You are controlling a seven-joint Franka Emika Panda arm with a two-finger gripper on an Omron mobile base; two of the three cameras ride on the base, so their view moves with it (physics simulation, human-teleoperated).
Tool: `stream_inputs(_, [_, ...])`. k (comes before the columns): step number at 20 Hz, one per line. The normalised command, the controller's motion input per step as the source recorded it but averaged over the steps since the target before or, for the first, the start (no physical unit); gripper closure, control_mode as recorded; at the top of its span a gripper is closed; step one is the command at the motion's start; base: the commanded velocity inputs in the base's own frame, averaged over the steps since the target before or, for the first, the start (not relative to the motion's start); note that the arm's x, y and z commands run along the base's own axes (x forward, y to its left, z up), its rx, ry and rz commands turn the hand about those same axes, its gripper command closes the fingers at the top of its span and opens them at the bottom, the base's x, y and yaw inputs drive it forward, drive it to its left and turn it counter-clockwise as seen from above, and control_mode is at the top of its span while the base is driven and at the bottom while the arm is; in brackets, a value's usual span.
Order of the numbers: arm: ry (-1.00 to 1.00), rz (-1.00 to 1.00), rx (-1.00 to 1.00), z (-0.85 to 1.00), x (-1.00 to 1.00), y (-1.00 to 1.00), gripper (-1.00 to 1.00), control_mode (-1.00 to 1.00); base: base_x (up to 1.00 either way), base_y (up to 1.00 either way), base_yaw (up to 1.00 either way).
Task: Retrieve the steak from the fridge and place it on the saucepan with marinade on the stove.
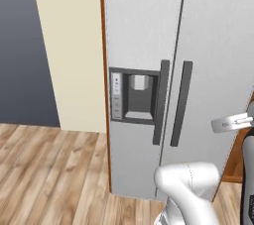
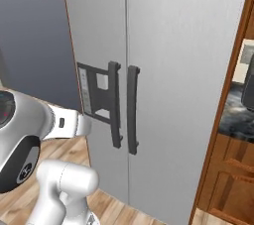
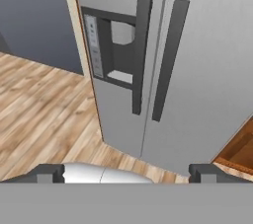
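A wood-plank floor [image 1: 49,169] and a dark grey wall [image 1: 20,45] are seen on the left, and straight ahead the fridge [image 1: 198,45] is faced, both doors shut. Two dark vertical handles [image 3: 168,60] are set side by side at the door seam, with a dispenser recess [image 3: 116,50] let into the left door. The gripper [image 3: 126,173] is held back from the doors, well apart from the handles, its fingertips [image 3: 49,173] spread wide with nothing between them. Wooden cabinetry [image 2: 228,179] is glimpsed to the fridge's right.
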Motion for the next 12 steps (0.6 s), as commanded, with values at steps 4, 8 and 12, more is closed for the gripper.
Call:
stream_inputs(4, [0.0, 0.0, 0.0, 0.0, 0.0, 0.0, -1.0, 1.0, -0.37, 0.14, -0.05])
stream_inputs(8, [0.0, 0.0, 0.0, 0.0, 0.0, 0.0, -1.0, 1.0, -0.35, 0.06, -0.15])
stream_inputs(12, [0.0, 0.0, 0.0, 0.0, 0.0, 0.0, -1.0, 1.0, -0.11, 0.0, -0.28])
